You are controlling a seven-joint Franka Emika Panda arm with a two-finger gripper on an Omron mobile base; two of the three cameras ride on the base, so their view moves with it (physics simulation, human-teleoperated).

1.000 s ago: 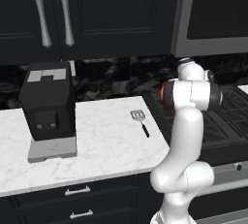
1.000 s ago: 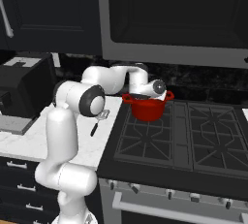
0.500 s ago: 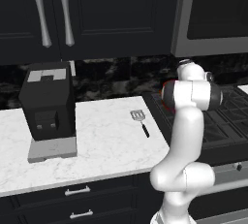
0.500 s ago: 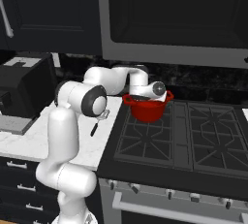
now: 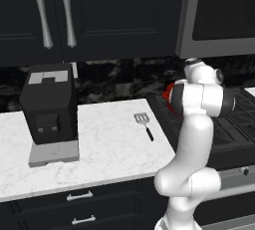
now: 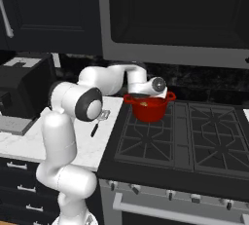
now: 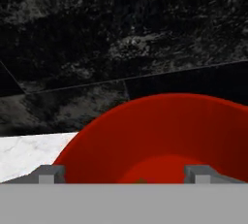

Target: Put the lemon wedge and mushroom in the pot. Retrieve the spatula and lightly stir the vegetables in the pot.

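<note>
We see the gripper [image 7: 123, 173] spread wide over the red pot [image 6: 148, 108] at the stove's back-left corner, dropping food; spatula [image 5: 144, 124] waits near the counter's right edge.

Glossy white arm [image 5: 191, 139] with dark joint bands, grey fingertips [image 7: 48, 173]

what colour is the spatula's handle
Black, below a silver-grey slotted head; the spatula shows best in the left base view.
</note>
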